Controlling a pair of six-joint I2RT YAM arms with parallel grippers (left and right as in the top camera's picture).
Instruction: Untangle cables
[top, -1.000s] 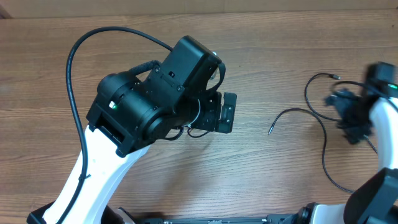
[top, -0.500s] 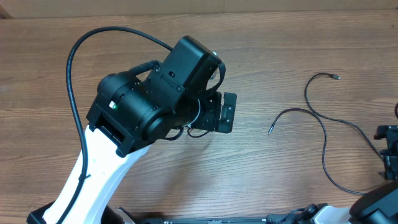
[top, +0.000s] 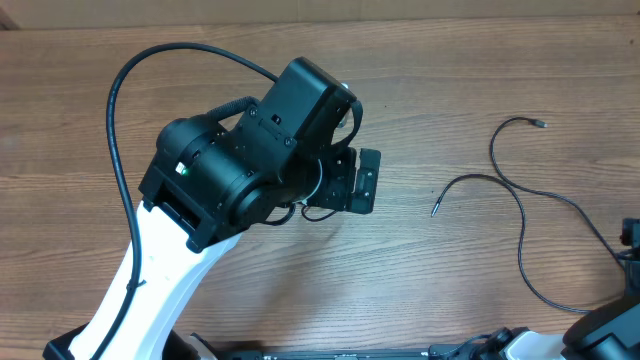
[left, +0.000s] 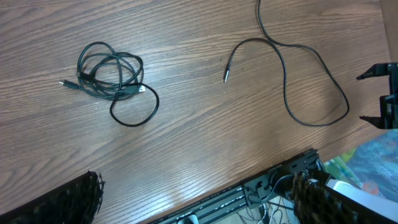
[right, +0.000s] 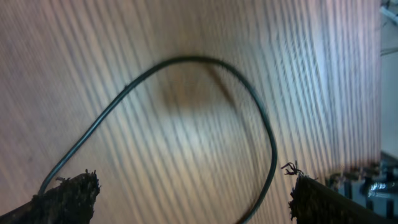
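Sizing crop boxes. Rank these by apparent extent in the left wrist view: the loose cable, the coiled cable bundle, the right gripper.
1. loose cable, sprawled across the widest area.
2. coiled cable bundle, compact.
3. right gripper, smallest as seen, but the frame edge cuts it off, so its place is unsure.

Overhead camera: fixed, looks straight down on the wooden table (top: 450, 300); the left arm (top: 240, 160) blocks its centre-left. Left wrist camera: high, angled down, wide view; shares the loose cable (left: 285, 81) with overhead. Right wrist camera: very near the tabletop, blurred, a cable loop (right: 186, 59) filling the frame.
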